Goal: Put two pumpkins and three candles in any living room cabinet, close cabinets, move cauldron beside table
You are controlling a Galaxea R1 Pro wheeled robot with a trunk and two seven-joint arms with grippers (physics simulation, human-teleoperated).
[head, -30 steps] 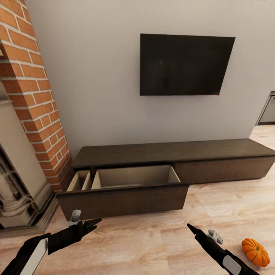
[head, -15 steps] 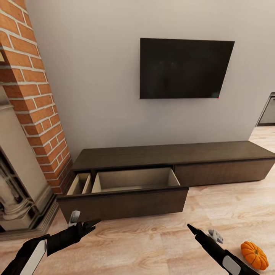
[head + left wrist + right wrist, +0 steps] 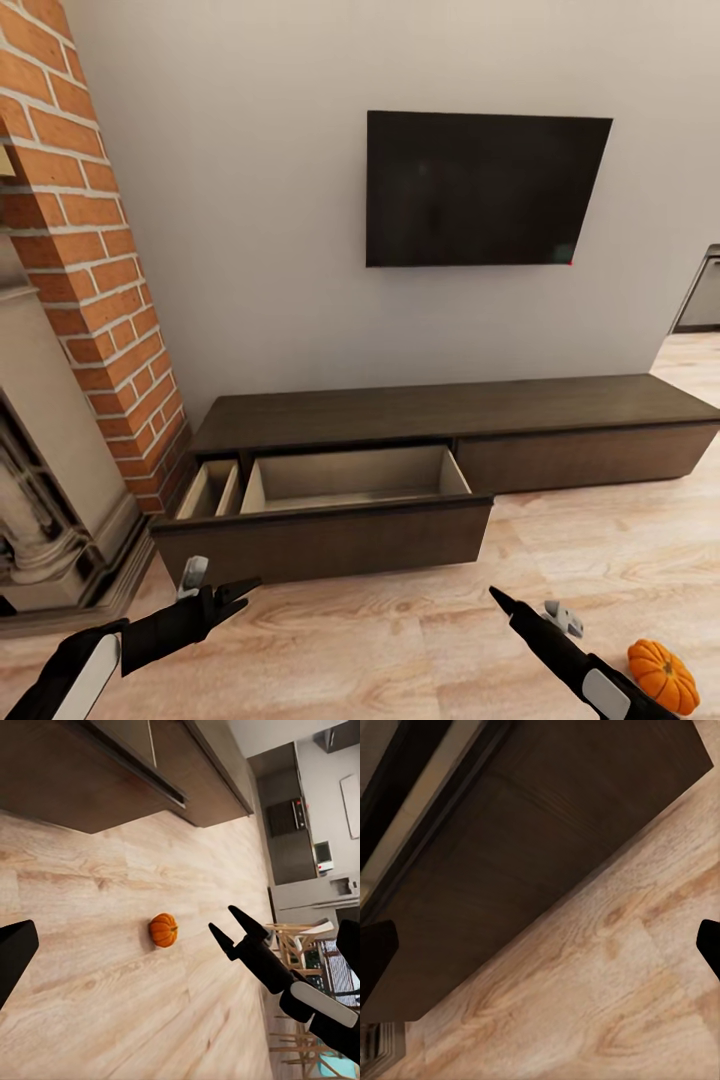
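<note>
Both arms are showing matte black casings with white panels along the forearms. The left hand (image 3: 222, 592) and right hand (image 3: 527, 609) are ending in pointed black fingers, each empty, with a small grey piece as part of the gripper.

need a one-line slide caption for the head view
Robot faces the long dark cabinet with its left drawer pulled open, both hands empty, a pumpkin on the wood floor by its right hand.

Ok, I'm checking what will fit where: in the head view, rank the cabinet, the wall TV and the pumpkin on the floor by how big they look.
1. cabinet, the longest, spanning most of the wall.
2. TV, clearly smaller.
3. pumpkin, by far the smallest, though nearest the camera.
</note>
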